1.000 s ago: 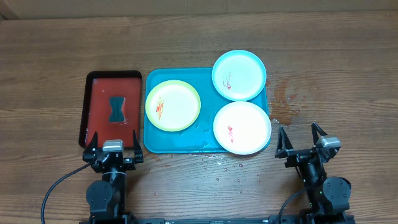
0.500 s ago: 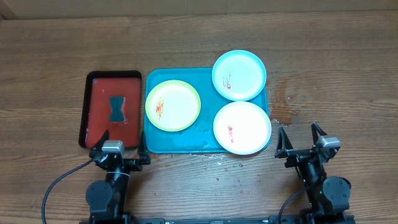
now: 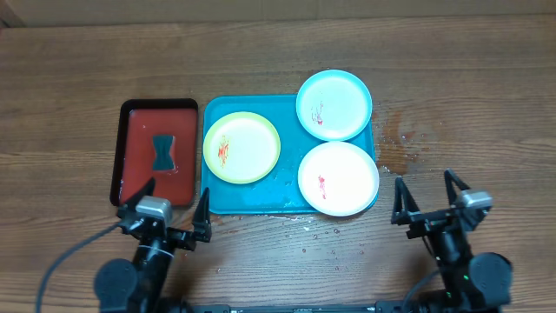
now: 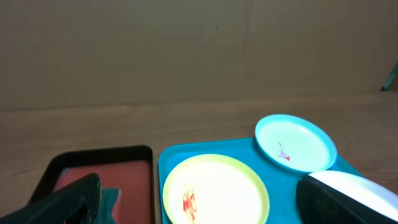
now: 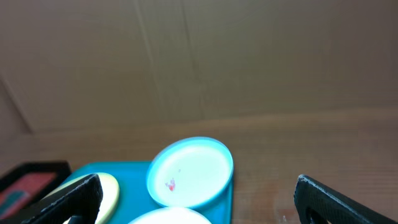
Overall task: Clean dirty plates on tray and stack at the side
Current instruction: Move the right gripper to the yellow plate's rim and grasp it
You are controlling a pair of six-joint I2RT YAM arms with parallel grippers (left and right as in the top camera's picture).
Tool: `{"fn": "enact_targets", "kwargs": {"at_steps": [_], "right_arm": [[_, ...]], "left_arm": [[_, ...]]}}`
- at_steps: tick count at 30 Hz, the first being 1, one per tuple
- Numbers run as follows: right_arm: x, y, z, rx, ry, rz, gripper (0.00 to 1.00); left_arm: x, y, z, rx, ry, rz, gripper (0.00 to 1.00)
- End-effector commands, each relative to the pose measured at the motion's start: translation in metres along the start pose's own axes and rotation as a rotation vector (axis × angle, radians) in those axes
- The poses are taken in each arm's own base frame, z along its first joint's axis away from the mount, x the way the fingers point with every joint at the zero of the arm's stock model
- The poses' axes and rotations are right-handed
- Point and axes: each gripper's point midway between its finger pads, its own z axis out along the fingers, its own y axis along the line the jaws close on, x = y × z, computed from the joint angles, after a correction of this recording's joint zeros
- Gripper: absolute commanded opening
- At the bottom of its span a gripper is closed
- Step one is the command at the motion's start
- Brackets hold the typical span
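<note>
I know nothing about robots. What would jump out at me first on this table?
Three smeared plates sit on the blue tray mid-table: the lime-rimmed plate at its left, the cyan plate over its far right corner, the white plate at its near right. Left of it lies a red tray holding a dark pad. The left gripper and right gripper stand open at the near edge, holding nothing.

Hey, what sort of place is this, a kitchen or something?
Probably a robot lab bench staged for dishwashing, not a real kitchen: a wooden table against a cardboard wall, smeared plates on a blue tray, and what looks like a sponge on a red tray.
</note>
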Motion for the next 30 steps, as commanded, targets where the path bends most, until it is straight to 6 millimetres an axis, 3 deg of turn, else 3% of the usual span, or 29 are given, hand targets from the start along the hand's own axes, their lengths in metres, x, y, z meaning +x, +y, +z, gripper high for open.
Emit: {"fn": "enact_targets", "kwargs": {"at_steps": [1,6,10,16,21,25,29,30], "right_arm": [[-0.033,0.013,-0.003,-0.039,-0.012,-0.012,1.00],[-0.059,0.034,0.014,-0.121,0.098,-0.027,1.00],[-0.079,0.041,0.039,-0.125,0.222,-0.005,1.00],[-0.086,0.039,0.078,-0.069,0.512,0.046,1.00],[-0.079,0.036,0.093,-0.015,0.779,0.094,1.00],[-0.070,0.034,0.117,0.009,0.878,0.144,1.00],[-0.057,0.051,0.145,-0.090,0.895,0.263,1.00],[-0.054,0.057,0.152,-0.131,0.901,0.283,0.94]], "left_arm": [[-0.034,-0.005,-0.001,0.021,0.025,0.012,1.00],[-0.067,-0.007,0.016,0.046,0.177,-0.037,1.00],[-0.093,-0.007,0.029,0.051,0.346,-0.094,1.00],[-0.117,-0.002,0.047,0.048,0.627,-0.154,1.00],[-0.110,-0.001,0.055,0.059,0.841,-0.219,1.00],[-0.088,0.007,0.076,0.050,0.958,-0.257,1.00],[-0.065,0.013,0.096,0.052,1.040,-0.293,1.00],[-0.058,0.015,0.101,0.052,1.062,-0.301,1.00]]}}
